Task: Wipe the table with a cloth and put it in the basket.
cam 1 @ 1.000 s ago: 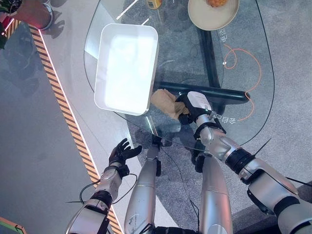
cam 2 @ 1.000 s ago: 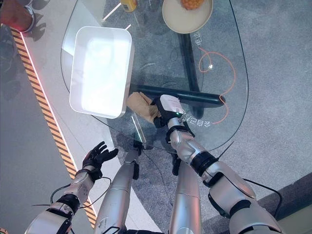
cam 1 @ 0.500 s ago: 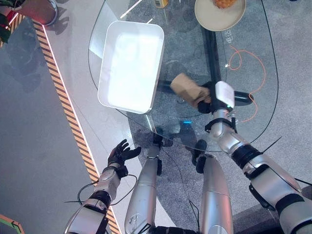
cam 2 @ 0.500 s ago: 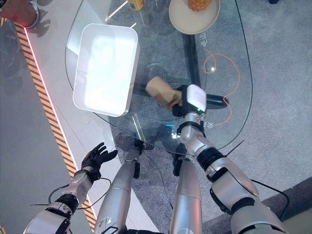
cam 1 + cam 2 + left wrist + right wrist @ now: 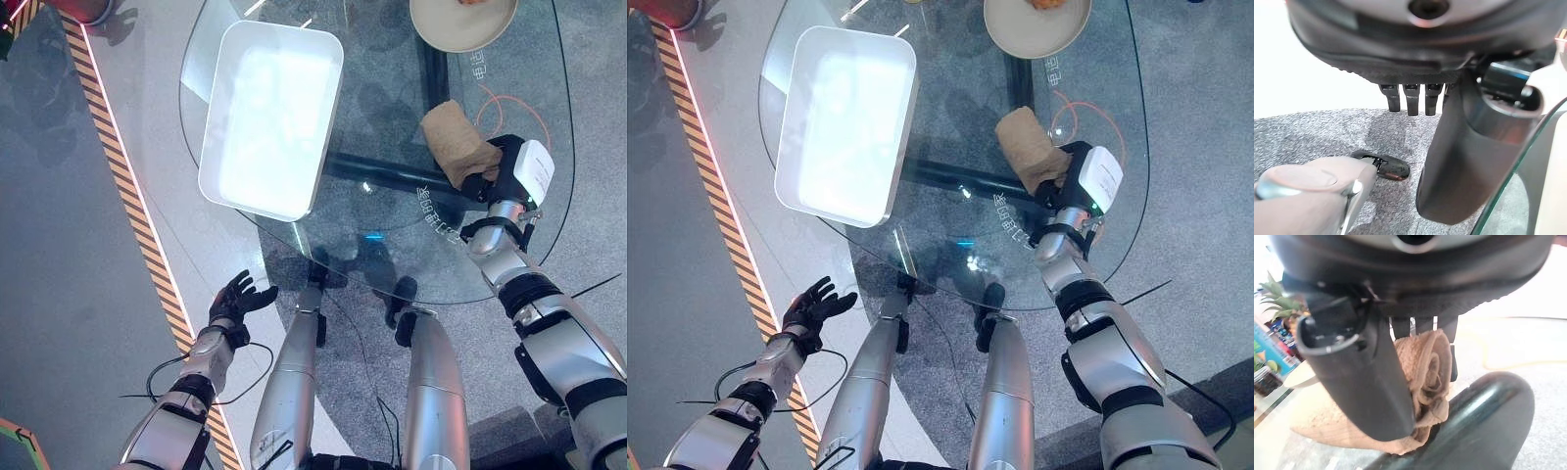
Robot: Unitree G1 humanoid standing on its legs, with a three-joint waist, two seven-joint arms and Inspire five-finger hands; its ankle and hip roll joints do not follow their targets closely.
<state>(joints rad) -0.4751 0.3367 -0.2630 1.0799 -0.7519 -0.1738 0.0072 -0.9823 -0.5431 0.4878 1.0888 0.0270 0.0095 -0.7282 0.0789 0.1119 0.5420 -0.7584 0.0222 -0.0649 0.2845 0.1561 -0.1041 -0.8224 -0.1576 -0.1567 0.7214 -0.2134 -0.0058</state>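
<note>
A round glass table (image 5: 294, 235) takes up most of the head views, with grey carpet and a dark bar of the table's base showing through the glass. On the table's left part lies a large white rectangular basket (image 5: 269, 117), shallow and with rounded corners, its near end close to the table's near-left rim. At the far edge stands a beige plate (image 5: 460, 20) with something orange on it, too cut off to name. An orange cord (image 5: 500, 98) loops on the glass, near the table's right side. The tan cloth (image 5: 458, 142) lies on the glass at the right part of the table, well apart from the basket and nearer to the plate; its near end is bunched up inside the right hand (image 5: 502, 168), while the rest sticks out in a thick roll from the hand toward the far left. In the right wrist view the fingers and thumb (image 5: 1366, 377) are curled round the rolled edge of the cloth, so this hand grips it. The left hand (image 5: 238, 297) hangs low beside the table, over the floor near a black-and-yellow striped floor line (image 5: 127, 196), with its fingers spread and holding nothing.
</note>
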